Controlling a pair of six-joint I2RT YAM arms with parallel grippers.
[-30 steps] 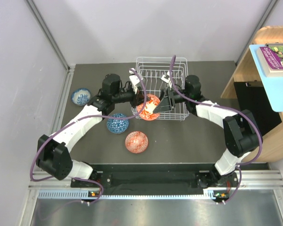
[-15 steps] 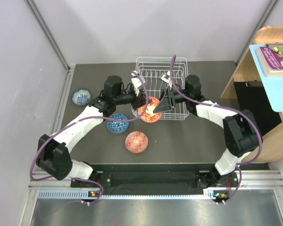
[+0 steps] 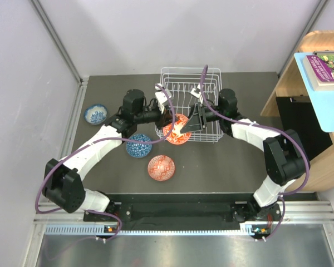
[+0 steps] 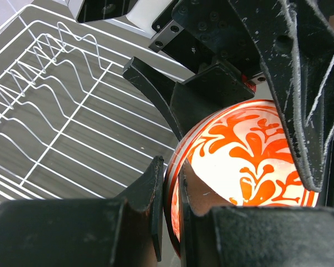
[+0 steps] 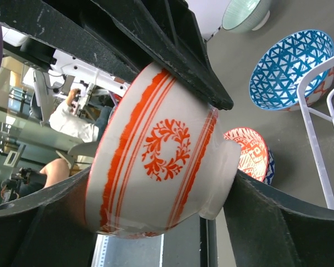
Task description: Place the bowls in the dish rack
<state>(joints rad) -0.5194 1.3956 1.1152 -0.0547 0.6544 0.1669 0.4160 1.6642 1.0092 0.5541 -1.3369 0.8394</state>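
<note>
Book (image 3: 325, 68) cover print is too small for me to read. Left gripper (image 4: 168, 186) is pinched tight on the orange bowl's (image 3: 176, 129) rim. Right gripper (image 5: 225, 142) is closing on the same bowl, side wall near one finger, foot near the other. Dish rack (image 4: 44, 111) sits just beyond the left jaws.

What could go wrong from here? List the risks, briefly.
The left pincer clamps the orange bowl and the right pincer is closing on it; if they move apart before one releases, it could slip or chip.
The left pincer pinches only the rim, a weak hold until the right grips too.
The orange bowl hangs over the rack's near-left corner; dropped, it could strike wire.
</note>
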